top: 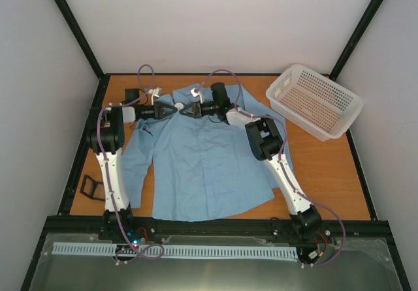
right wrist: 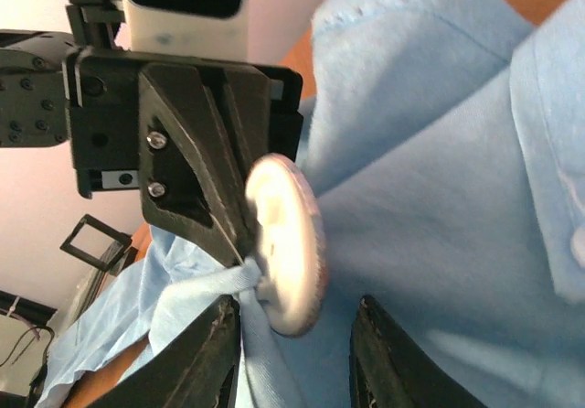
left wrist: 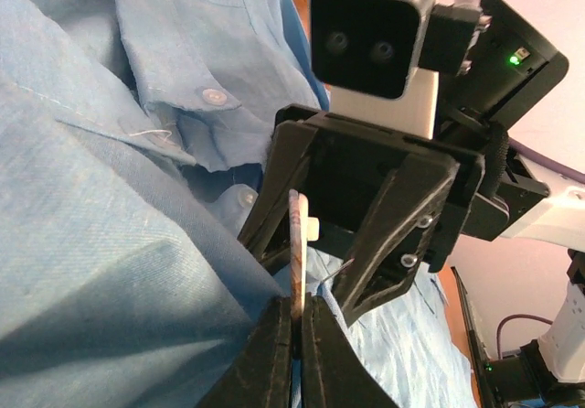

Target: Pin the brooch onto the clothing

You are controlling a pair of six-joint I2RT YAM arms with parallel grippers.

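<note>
The clothing (top: 202, 160) is a light blue shirt spread flat on the table, collar at the far side. Both grippers meet nose to nose at the collar. My left gripper (left wrist: 297, 303) is shut on the edge of the brooch (left wrist: 296, 234), a small round disc seen edge-on, with a thin pin wire beside it. In the right wrist view the brooch (right wrist: 291, 243) shows its whitish face, with a fold of shirt (right wrist: 457, 198) drawn up to its back. My right gripper (right wrist: 297, 321) stands open, its fingers either side of the disc's lower edge, the left one against the fold.
A white perforated basket (top: 315, 100) stands at the back right of the wooden table (top: 326, 173). A small black square tray (top: 93, 188) lies at the table's left edge. Black frame rails run along the table's sides.
</note>
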